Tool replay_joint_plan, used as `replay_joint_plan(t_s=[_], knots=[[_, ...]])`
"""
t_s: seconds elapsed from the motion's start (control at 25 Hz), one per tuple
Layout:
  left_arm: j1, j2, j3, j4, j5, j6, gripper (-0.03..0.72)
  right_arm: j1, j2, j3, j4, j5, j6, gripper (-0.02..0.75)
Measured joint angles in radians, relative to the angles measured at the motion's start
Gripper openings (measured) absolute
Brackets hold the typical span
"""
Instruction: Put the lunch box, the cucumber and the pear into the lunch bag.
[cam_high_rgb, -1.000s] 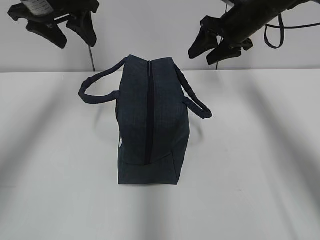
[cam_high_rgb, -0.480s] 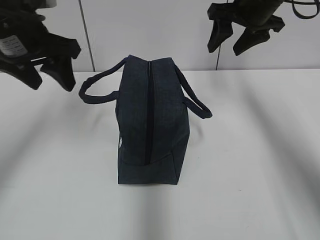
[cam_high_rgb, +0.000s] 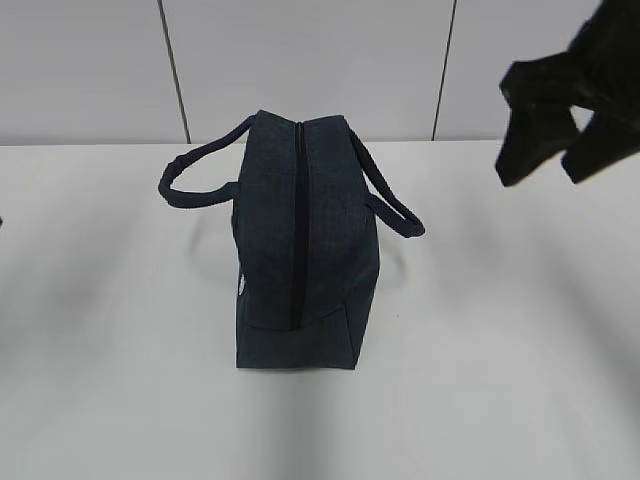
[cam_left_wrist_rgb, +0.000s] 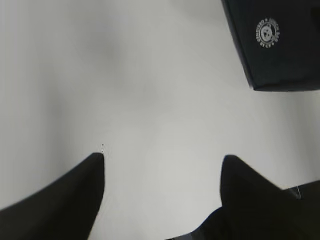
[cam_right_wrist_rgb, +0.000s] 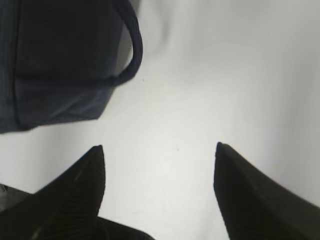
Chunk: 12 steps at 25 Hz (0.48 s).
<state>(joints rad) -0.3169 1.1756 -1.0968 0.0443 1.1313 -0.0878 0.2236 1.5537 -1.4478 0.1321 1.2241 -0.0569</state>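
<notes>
Both jaws wide apart and empty, left gripper (cam_left_wrist_rgb: 162, 162), right gripper (cam_right_wrist_rgb: 159, 152), lunch bag (cam_high_rgb: 300, 250) zipped closed on white table (cam_high_rgb: 500, 350), contents hidden

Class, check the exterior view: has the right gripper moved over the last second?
Yes. The right gripper has moved rightward and lower, away from the lunch bag.

Lunch bag (cam_left_wrist_rgb: 280, 45): I see one round white logo (cam_left_wrist_rgb: 268, 33) with ring lettering, too small to read.
</notes>
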Motion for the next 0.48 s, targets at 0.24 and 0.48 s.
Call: replay_joint_plan(t_s=[0.24,0.48], knots=[[0.0,-0.245,0.15,0.001,0.006,0.0,0.487,0.0,-0.276,0.313,-0.045,-0.047,0.002,0.503],[0.0,-0.482,0.28,0.0,0.042,0.0,0.487,0.0,-0.517,0.563,-0.05,-0.074,0.011,0.503]])
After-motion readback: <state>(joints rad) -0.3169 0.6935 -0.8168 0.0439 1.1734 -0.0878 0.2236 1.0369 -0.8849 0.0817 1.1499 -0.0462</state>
